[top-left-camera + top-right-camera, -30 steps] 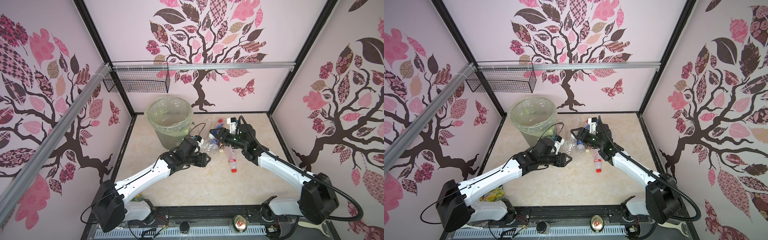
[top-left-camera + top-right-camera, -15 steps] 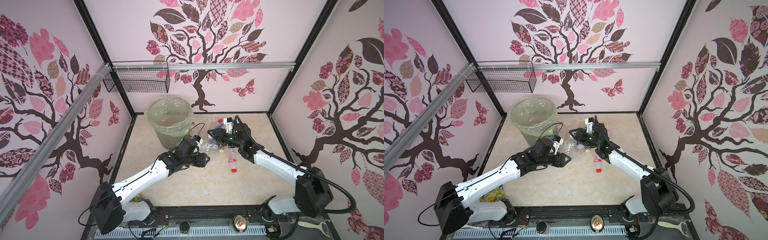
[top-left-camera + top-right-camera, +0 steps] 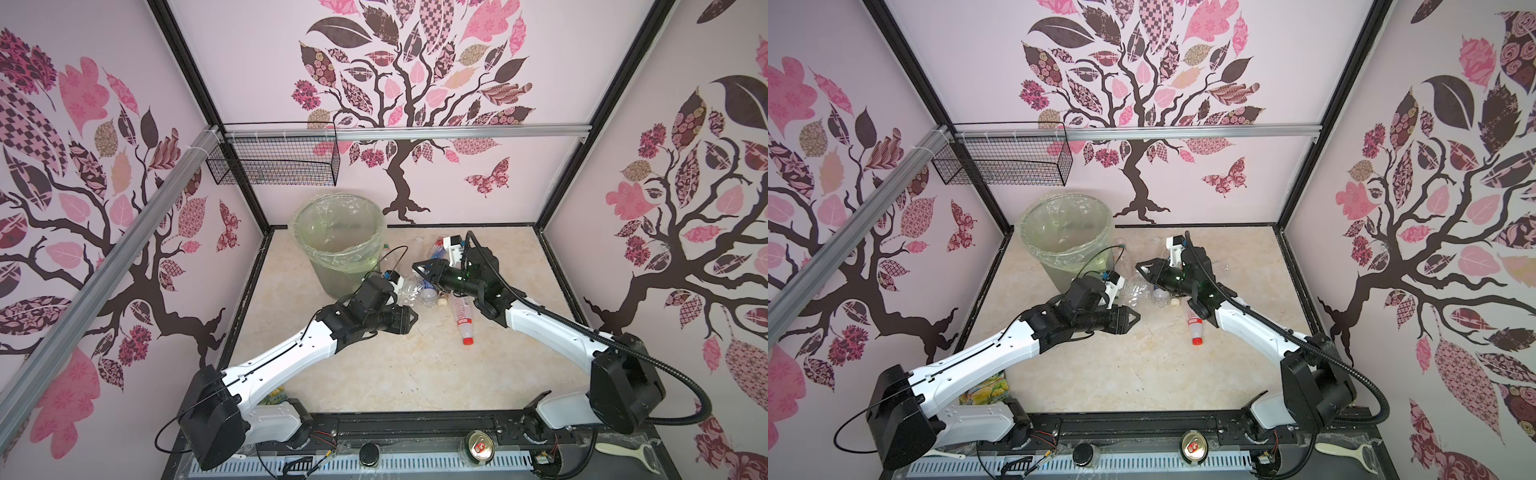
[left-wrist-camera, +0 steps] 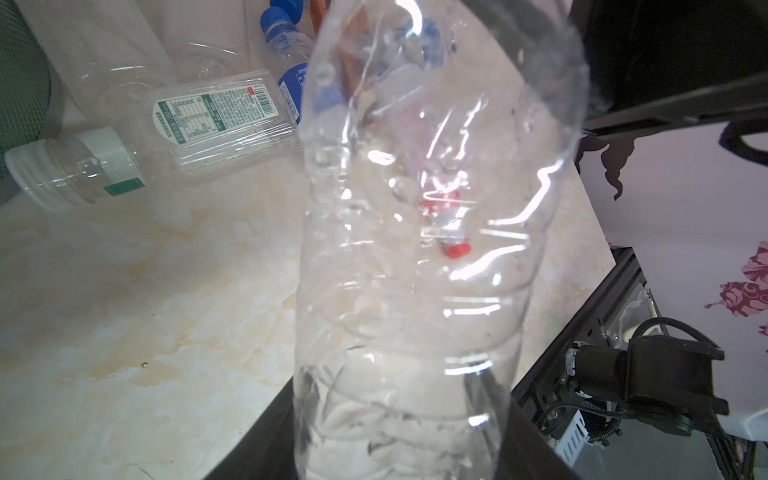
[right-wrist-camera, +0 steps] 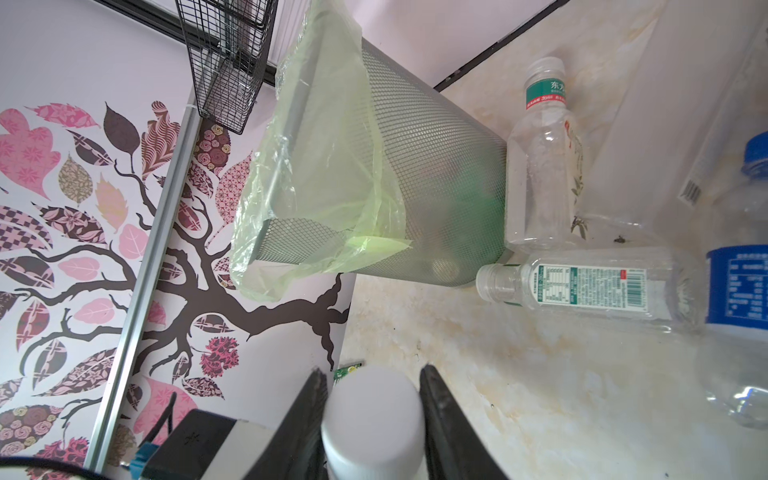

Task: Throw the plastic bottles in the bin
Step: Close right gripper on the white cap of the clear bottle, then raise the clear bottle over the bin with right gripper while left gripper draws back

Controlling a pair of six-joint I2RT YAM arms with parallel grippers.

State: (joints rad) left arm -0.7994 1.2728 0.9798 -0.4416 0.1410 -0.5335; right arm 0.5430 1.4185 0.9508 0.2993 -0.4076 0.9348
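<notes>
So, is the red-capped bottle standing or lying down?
Lying down: the red-capped bottle rests on its side on the table, cap pointing toward the front edge.

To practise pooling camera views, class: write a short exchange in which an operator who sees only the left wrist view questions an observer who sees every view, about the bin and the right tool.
Operator: The clear bottle I hold fills my frame. Where is the bin?
Observer: In both top views the bin stands upright beyond your left tool and to its left, mouth open.
Operator: And the right tool?
Observer: The right wrist view shows it shut on a white cap.
</notes>
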